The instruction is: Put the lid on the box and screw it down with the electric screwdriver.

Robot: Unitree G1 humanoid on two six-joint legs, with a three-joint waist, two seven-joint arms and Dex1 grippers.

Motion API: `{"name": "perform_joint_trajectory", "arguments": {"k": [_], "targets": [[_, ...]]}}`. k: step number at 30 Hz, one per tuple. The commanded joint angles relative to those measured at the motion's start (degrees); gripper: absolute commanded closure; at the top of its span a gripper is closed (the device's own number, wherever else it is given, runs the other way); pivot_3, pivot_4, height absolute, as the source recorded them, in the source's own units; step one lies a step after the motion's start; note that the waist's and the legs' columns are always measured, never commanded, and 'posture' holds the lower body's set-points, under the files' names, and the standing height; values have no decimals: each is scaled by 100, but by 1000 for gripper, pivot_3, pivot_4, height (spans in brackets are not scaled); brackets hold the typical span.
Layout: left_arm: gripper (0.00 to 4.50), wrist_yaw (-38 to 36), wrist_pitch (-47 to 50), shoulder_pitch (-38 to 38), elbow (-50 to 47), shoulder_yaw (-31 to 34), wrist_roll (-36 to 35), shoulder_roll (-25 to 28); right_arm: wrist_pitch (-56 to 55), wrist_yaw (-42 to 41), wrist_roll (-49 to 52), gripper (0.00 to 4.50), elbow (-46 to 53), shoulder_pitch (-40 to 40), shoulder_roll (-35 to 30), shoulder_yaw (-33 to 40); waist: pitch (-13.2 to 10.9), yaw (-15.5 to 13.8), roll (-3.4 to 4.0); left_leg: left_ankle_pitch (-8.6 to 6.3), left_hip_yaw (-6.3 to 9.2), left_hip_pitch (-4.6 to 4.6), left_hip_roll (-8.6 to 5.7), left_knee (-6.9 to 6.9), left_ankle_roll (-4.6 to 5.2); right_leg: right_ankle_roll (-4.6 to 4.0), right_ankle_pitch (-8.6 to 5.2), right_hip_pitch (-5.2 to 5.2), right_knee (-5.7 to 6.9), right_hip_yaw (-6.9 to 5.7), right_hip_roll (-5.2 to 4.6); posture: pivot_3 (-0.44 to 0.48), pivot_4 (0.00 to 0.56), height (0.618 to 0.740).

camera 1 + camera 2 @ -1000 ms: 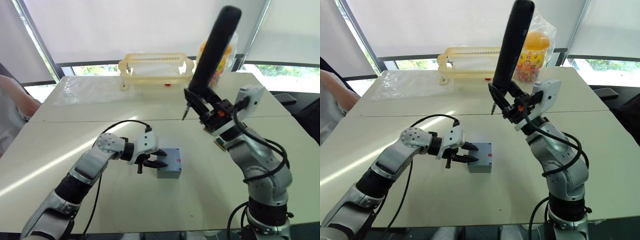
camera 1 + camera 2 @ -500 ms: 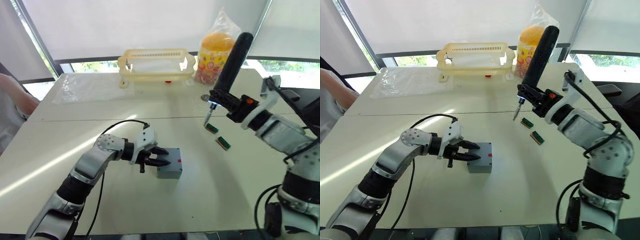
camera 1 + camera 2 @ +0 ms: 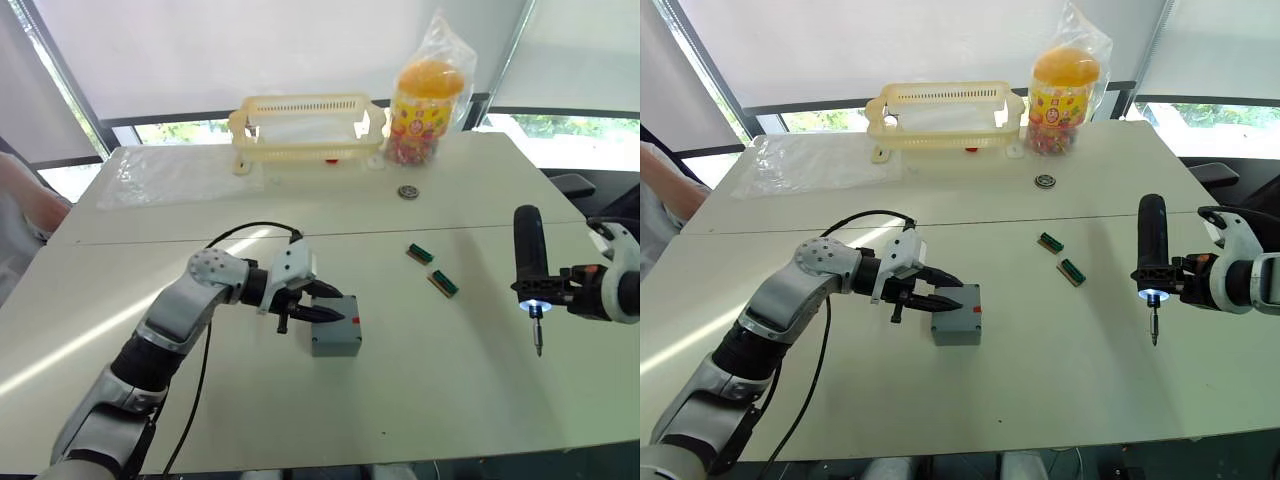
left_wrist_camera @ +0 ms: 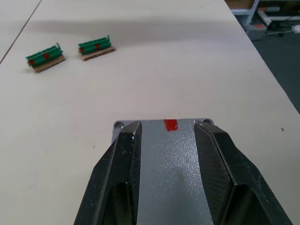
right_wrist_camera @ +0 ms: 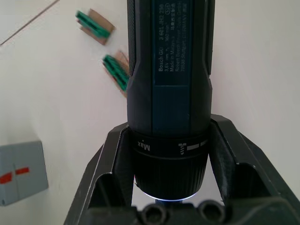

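Grey box (image 3: 335,338) with lid on, red mark on the edge, standing on the white counter (image 3: 420,400) just below frame centre. Left tool (image 3: 318,305) partly open just over the box's top. Right tool (image 3: 1180,283) at the right edge, clamped on the electric screwdriver (image 3: 1152,262), held upright, bit down, tip light on, above bare counter. Two green circuit boards (image 3: 432,269) right of centre, between box and screwdriver. Pale yellow basket (image 3: 305,130) and candy jar (image 3: 422,100) at upper centre.
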State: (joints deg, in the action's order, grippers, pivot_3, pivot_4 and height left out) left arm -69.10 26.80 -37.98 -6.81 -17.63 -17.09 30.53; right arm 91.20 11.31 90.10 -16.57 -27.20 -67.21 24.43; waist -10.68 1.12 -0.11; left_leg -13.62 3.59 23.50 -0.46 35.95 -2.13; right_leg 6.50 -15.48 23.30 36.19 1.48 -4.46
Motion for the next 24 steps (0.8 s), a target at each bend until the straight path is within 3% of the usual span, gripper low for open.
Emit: {"name": "perform_joint_trajectory", "arguments": {"k": [1, 9, 22, 24], "targets": [[2748, 57, -160, -167, -104, -36, 26, -147, 123, -112, -110, 2702, -198, -199, -59, -40, 0, -11, 0, 0, 1, 0, 2, 9, 0, 0, 0, -3, 1, 0, 2, 0, 150, 740], [2748, 204, -68, -159, -149, -150, 82, -327, 87, -452, -1548, 2702, -965, -935, 424, -556, 0, -16, 1, 0, -6, 1, -2, 11, 0, 6, 4, -4, -1, 13, 2, 0, 150, 740], [2748, 321, 222, -52, -338, -67, -36, -251, 0, -1960, -3684, 2702, -1339, -1517, 734, -1332, 0, -32, 4, 0, -4, 2, -2, 14, 0, 14, 8, -2, 1, 13, 4, 0, 150, 740], [2748, 354, 243, -25, -339, -61, -42, -255, -67, -2194, -3948, 1668, -1313, -1524, 725, -1459, 0, -31, 4, 0, -4, 2, -2, 17, 0, 15, 9, -4, 1, 13, 4, 0, 150, 740]]}}
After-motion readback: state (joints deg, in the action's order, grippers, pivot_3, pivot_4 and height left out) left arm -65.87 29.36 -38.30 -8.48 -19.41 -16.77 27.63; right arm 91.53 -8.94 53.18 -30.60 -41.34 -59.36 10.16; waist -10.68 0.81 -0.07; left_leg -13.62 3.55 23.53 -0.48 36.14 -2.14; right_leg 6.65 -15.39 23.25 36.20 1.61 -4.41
